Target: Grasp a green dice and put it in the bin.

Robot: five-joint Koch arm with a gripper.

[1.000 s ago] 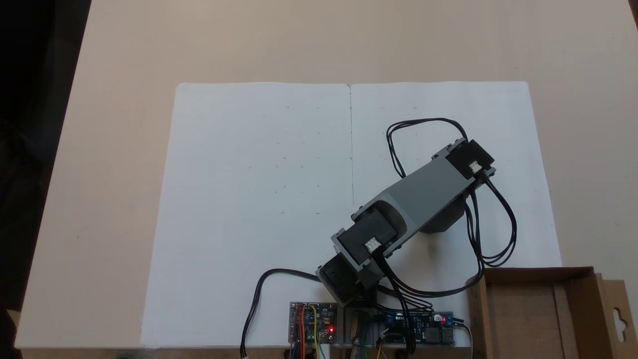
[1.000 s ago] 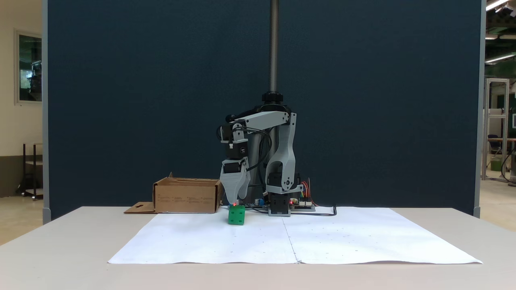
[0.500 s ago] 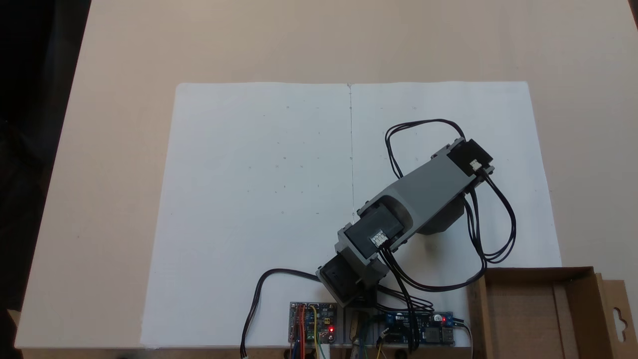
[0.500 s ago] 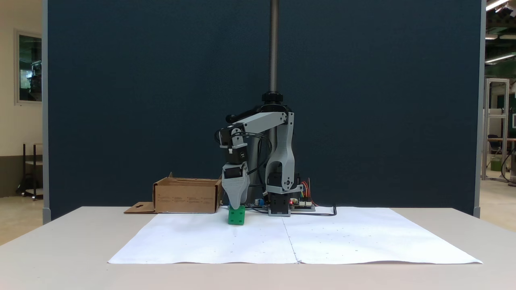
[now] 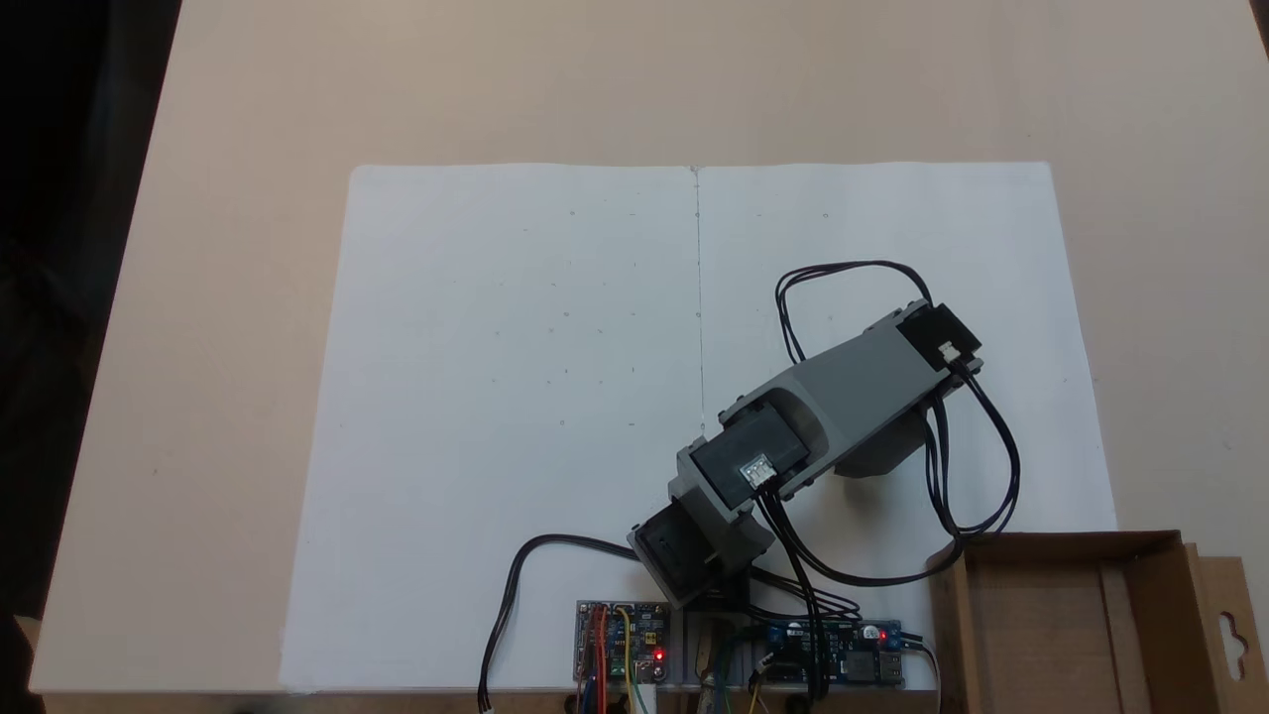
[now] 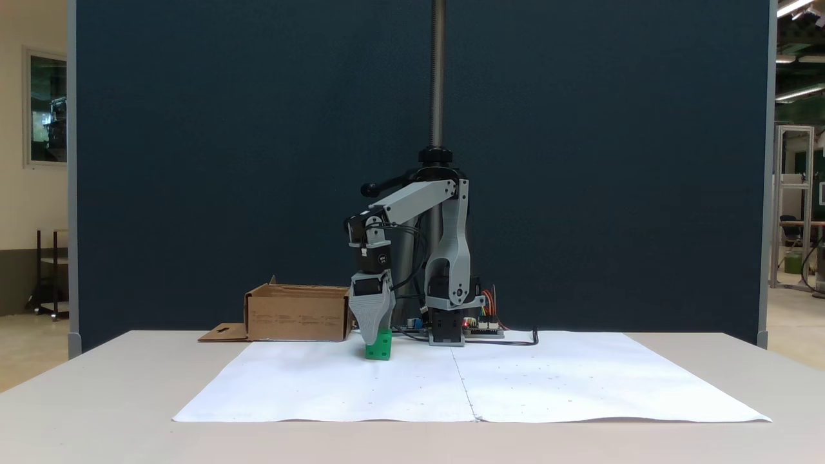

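Note:
The green dice (image 6: 383,348) sits on the white paper, a little right of the bin in a fixed view. My gripper (image 6: 374,342) points straight down onto it. Its grey finger covers the dice's upper left part, with the tip only partway down the dice. Only one jaw shows from this side, so I cannot tell whether the gripper is open or shut. From above, the grey forearm (image 5: 843,382) hides whatever lies under it. The bin (image 6: 296,316) is a shallow brown cardboard box; its wall (image 5: 1066,541) shows at the bottom right in a fixed view.
A large white paper sheet (image 5: 516,397) covers the middle of the beige table (image 5: 634,79). Circuit boards (image 5: 623,654) and black cables (image 5: 977,466) lie by the arm's base. A dark blue partition (image 6: 225,161) stands behind the table.
The gripper has come down from just above the dice to around its upper part. The forearm has tilted lower and the cable loops shifted. The dice has stayed in place.

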